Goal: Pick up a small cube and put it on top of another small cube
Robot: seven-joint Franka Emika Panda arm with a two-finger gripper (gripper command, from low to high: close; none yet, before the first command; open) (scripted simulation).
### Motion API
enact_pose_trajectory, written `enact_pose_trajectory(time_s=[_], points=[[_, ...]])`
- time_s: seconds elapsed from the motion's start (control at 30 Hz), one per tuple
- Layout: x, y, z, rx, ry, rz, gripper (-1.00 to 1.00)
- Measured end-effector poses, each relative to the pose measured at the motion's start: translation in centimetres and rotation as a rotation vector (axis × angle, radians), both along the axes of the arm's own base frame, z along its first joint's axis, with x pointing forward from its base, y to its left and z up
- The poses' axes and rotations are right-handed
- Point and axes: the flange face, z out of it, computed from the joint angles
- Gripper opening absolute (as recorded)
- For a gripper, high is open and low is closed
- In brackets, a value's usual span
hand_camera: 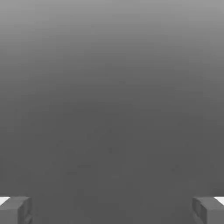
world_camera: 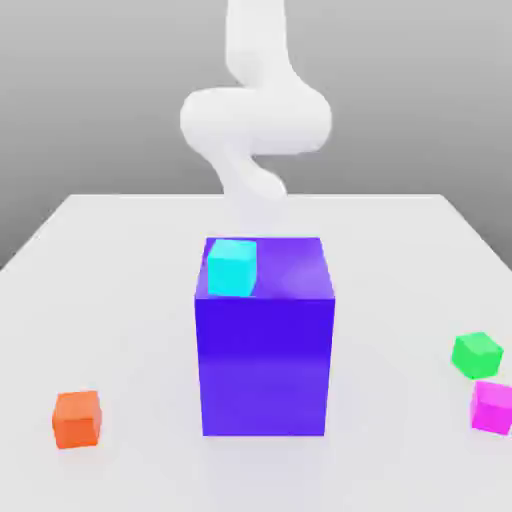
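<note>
A small cyan cube rests on top of a tall blue-purple block, near its front corner on the exterior view's left. An orange cube lies on the table at the exterior view's left front. A green cube and a magenta cube lie close together at the right. In the hand view my gripper is open, its grey fingertips far apart with nothing between them, facing plain grey background. The white arm rises behind the block.
The white table stretches around the block, its far edge behind the arm. The tall block stands in the middle and is the one large obstacle between the cubes on either side.
</note>
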Motion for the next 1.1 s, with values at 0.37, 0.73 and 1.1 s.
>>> enact_pose_trajectory(time_s=[0.37, 0.73, 1.1], points=[[7.5, 14.2, -19.1, -0.189, 0.279, 0.442, 0.00], [1.7, 27.5, -40.0, -0.384, 0.524, 0.925, 0.00], [-3.0, 30.2, -53.9, -0.455, 0.622, 1.106, -1.00]])
